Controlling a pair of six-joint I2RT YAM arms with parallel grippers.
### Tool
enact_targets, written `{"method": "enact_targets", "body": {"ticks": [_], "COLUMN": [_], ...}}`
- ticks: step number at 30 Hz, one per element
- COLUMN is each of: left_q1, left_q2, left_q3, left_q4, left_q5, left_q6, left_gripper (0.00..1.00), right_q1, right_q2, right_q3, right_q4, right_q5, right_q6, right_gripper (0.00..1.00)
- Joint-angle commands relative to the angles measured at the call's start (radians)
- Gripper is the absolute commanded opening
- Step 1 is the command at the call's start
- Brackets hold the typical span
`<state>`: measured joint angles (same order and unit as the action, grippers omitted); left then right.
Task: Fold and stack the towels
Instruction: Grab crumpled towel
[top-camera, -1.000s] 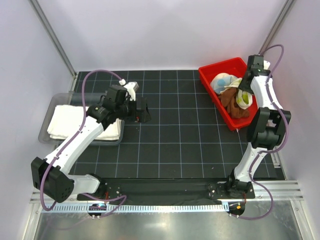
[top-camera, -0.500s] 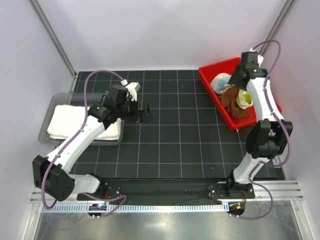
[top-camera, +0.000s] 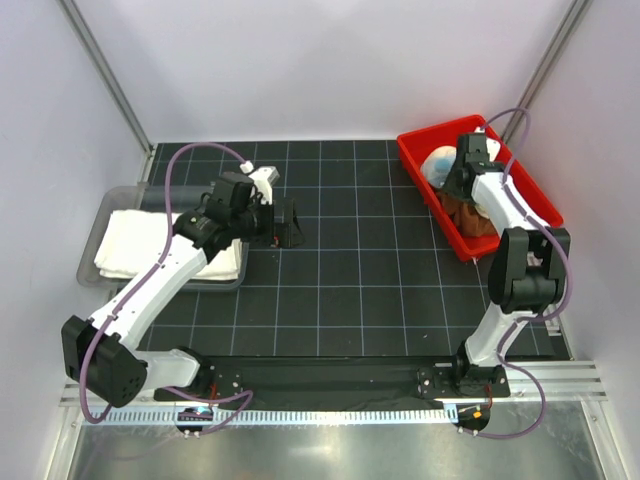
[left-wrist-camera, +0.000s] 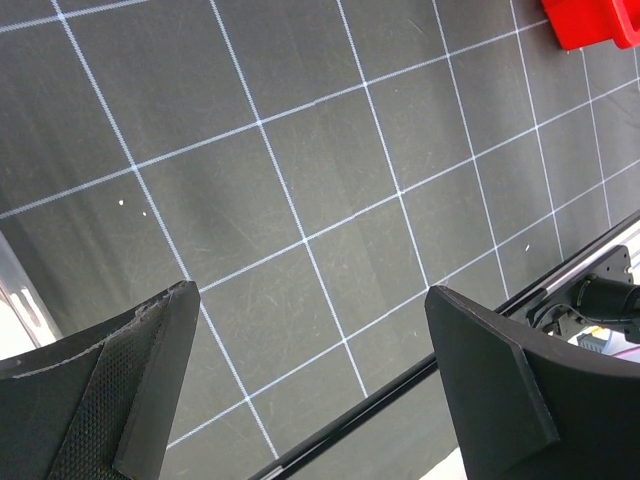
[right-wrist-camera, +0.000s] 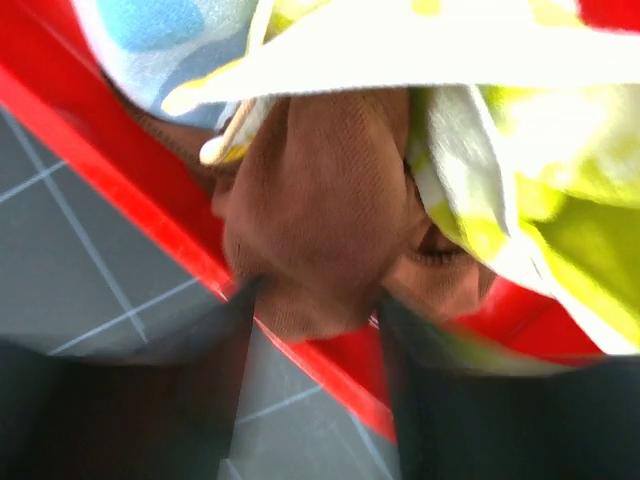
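While the left gripper hangs over the mat with its jaws spread wide on nothing, the right gripper is plainly the nearer one. It noses down into the red bin, where the brown towel bulges straight ahead, its bunched end reaching in between the two fingers. Those jaws stand apart astride it; whether they pinch it I cannot tell. The yellow towel touches it just beyond — I'd say closing the jaws on the brown one is all that's needed
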<state>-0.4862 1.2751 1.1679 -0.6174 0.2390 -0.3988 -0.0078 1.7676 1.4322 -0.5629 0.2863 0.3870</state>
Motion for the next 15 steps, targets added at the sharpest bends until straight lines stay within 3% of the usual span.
{"method": "enact_targets", "body": {"ticks": [1,4,7,9,10,13,14,15], "left_q1": [0.001,0.0,0.0,0.001,0.001,0.001,0.001,0.0], "left_q2": [-0.017,-0.014,-0.028,-0.045,-0.045,-0.008,0.01,0.026], "left_q3": [0.004,0.013,0.016,0.016,0.024,0.053,0.091,0.102], "left_q4": [0.025,0.027,0.041,0.054,0.061,0.041,0.006,-0.001], "left_q5": [0.023,0.04,0.033,0.002,-0.027,0.003,0.023,0.048], "left_q6": [-0.017,-0.02,-0.032,-0.057,-0.064,-0.08,-0.084,-0.084], "left_gripper": [1.0,0.95,0.95,0.97,0.98,1.0,1.0,1.0], "right_q1": [0.002,0.008,0.118,0.153,0.163,0.186,0.187,0.19], "right_q2": [0.047,0.05,0.038,0.046,0.053,0.038,0.018,-0.044], "right_q3": [0.037,0.165,0.389,0.543,0.698,0.905,0.915,0.903], "right_q4": [0.09,-0.018,-0.202,-0.325,-0.439,-0.535,-0.522,-0.491], "right_q5": [0.044,0.117,0.281,0.283,0.278,0.191,0.012,-0.059], "right_q6": [-0.022,-0.094,-0.183,-0.189,-0.175,-0.178,-0.177,-0.171], "right_gripper": [0.38,0.01,0.01,0.01,0.01,0.01,0.01,0.01]}}
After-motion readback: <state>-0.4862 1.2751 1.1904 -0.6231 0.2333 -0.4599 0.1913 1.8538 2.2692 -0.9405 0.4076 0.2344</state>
